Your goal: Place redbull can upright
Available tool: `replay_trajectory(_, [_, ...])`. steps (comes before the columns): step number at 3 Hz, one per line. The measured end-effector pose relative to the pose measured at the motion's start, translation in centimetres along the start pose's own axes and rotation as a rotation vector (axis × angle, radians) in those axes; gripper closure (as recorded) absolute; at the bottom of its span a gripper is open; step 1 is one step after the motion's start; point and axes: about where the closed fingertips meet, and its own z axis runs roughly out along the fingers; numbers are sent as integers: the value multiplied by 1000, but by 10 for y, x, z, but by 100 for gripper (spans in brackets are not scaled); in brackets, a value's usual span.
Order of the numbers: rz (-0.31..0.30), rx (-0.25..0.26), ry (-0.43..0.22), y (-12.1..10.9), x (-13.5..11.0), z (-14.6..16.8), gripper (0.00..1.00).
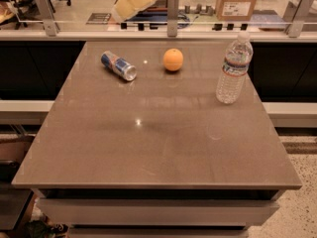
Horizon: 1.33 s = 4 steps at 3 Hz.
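redbull can (119, 66) is down on its side near the far-left corner of the bench (158, 148), just left of the orange (173, 59) and well apart from the water bottle (234, 68) by the right edge. gripper (134, 1) hangs above the far edge, left of centre, clear of the can; can't tell if it's spread or closed up. Can is likely light, thin-walled, slick and free to roll, so I'd pinch across mid-body with modest force, then tip it onto a flat end.

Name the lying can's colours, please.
Blue and silver panels on the redbull can, in the camera view; the gripper hangs at the top, beyond it.
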Motion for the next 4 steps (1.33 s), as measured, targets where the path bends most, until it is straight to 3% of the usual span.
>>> replay_trajectory(2, [-21,26,129,7,-18,84,0])
replay_trajectory(4, [-13,-32,254,17,5,155,0])
